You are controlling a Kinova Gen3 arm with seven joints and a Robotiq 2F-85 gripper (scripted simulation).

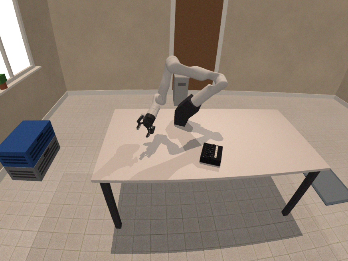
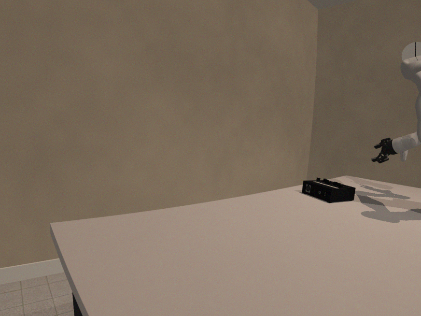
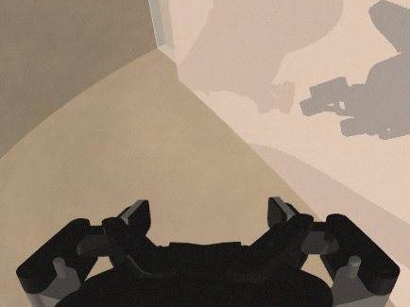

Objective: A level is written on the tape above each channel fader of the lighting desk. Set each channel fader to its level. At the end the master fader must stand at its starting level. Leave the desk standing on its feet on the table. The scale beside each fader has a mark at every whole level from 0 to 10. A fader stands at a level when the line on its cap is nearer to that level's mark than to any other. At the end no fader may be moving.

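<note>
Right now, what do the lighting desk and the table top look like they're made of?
Lighting desk: matte black casing, likely plastic or painted metal; no glare shows. Table top: smooth pale beige, matte, perhaps laminate; it takes soft shadows, no grain visible.

Beige walls (image 1: 115, 34) enclose the room, with a pale skirting board running along their foot. In the far wall stands a brown door (image 1: 198, 31) in a light frame, and a small grey cabinet (image 1: 180, 89) sits on the floor just before it. A bright window (image 1: 12, 43) opens in the left wall; a little green plant in a red pot (image 1: 2, 81) rests on its sill. The floor (image 1: 72, 214) is laid with light square tiles. In the middle stands the pale surface (image 1: 261, 139) on dark legs, casting a broad shadow on the tiles beneath. At near left, a blue crate (image 1: 27, 140) is stacked on a grey one (image 1: 34, 165). A blue-grey flat panel (image 1: 329, 187) lies on the floor at right.
</note>
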